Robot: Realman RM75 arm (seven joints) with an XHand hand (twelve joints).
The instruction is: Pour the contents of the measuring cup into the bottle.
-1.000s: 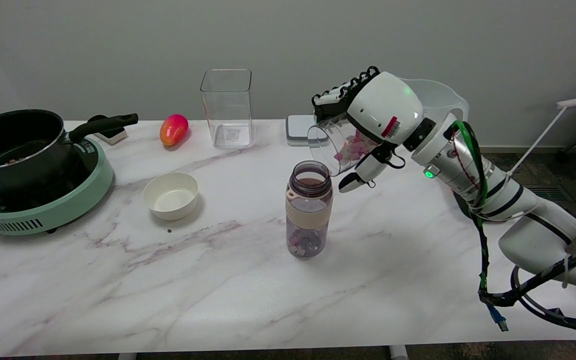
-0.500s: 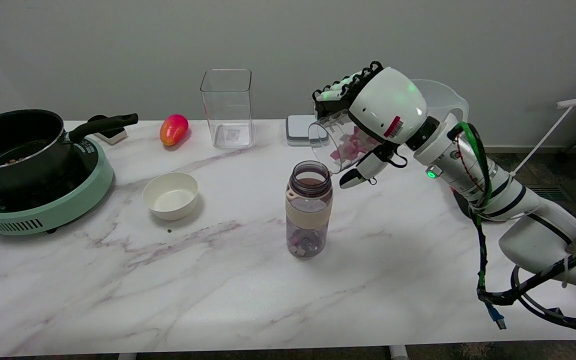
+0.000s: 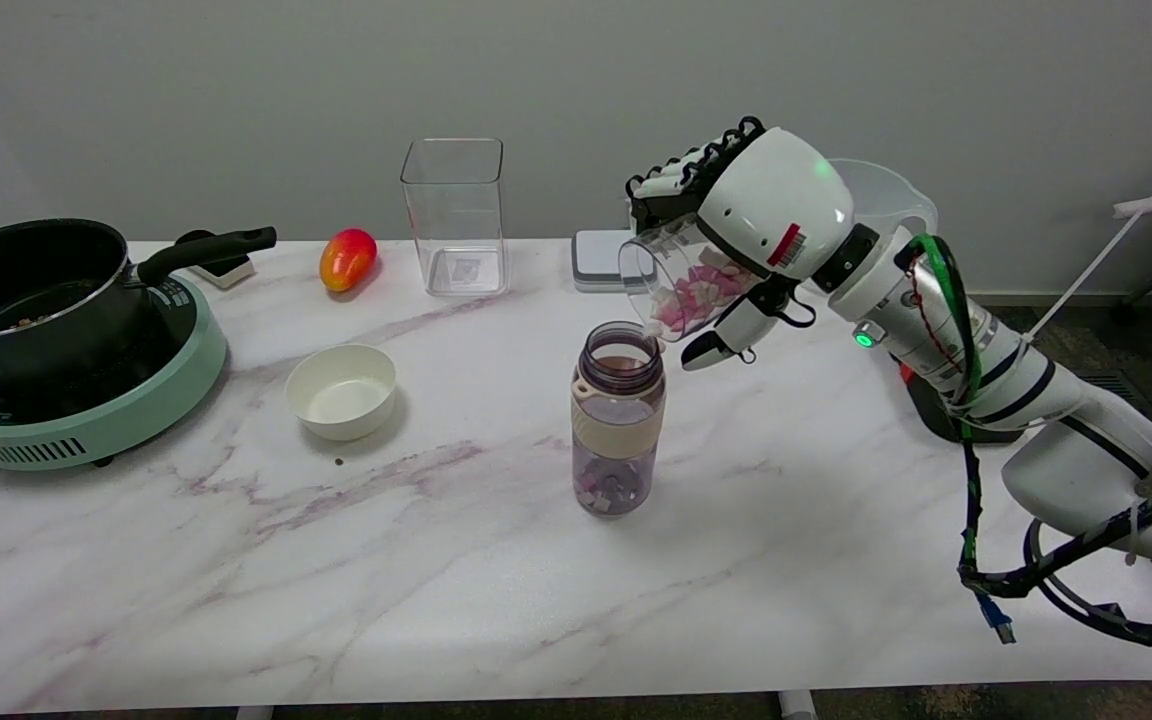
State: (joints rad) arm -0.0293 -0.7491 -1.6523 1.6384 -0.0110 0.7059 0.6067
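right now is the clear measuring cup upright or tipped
Tipped. The clear plastic measuring cup lies nearly sideways in the right robot hand, mouth angled down over the open purple-tinted bottle.

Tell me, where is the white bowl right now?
In the head view, the bowl sits left of the bottle and right of the green stove.

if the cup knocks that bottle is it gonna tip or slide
Probably tip: the bottle is tall and narrow on a small base, and the cup is at its mouth, so contact would land high. It looks light, holding only a few pieces at the bottom. The table looks smooth, so sliding is possible.
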